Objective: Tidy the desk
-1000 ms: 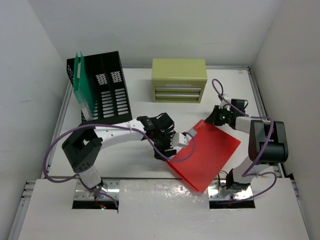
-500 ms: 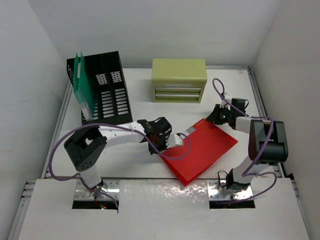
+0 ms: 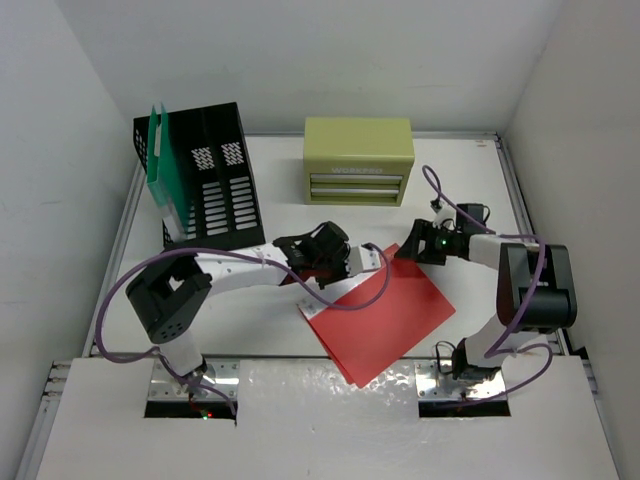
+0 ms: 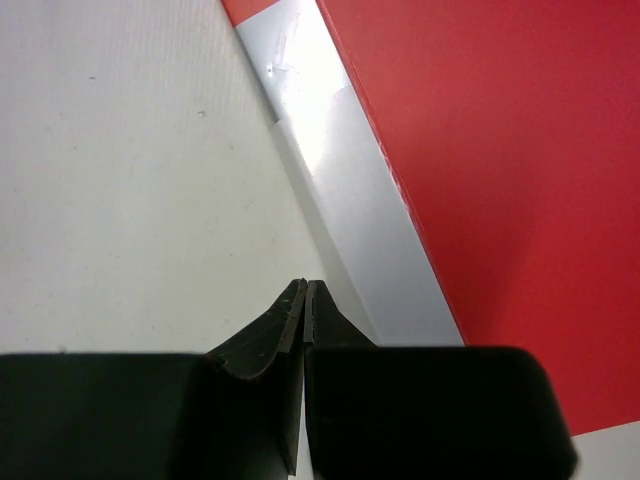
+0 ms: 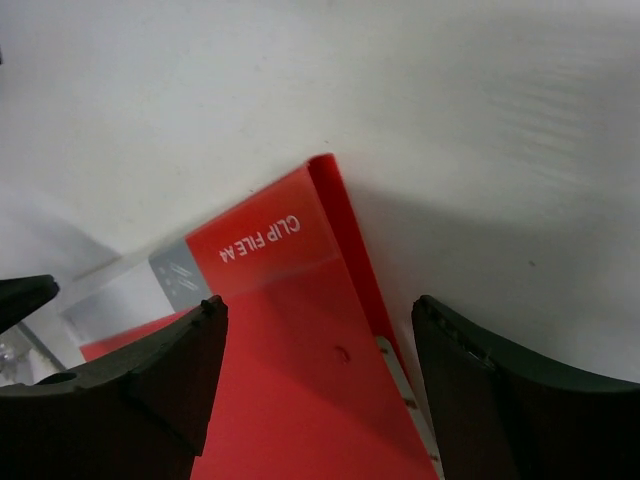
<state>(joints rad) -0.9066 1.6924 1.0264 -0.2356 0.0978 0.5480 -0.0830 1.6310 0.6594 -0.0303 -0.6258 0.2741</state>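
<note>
A red clip file (image 3: 385, 315) lies on the white desk (image 3: 460, 200), one corner pointing towards the back. My left gripper (image 3: 350, 262) is at its left edge. In the left wrist view the gripper (image 4: 304, 285) is shut with nothing visible between the fingers. The file's grey label strip (image 4: 345, 180) runs just past the right finger. My right gripper (image 3: 415, 246) hangs over the file's far corner. It stands open (image 5: 318, 300), and the red corner with its "CLIP FILE A4" label (image 5: 260, 240) sits between the spread fingers, apart from both.
A black slotted file rack (image 3: 205, 175) stands at the back left with a green folder (image 3: 160, 165) upright in it. An olive-green drawer chest (image 3: 358, 160) sits at the back centre. White walls enclose the desk, with metal rails along its edges.
My right gripper has opened and let go of the file's far corner. The file has dropped flatter and shifted left. My left gripper has shut beside the file's left edge.
</note>
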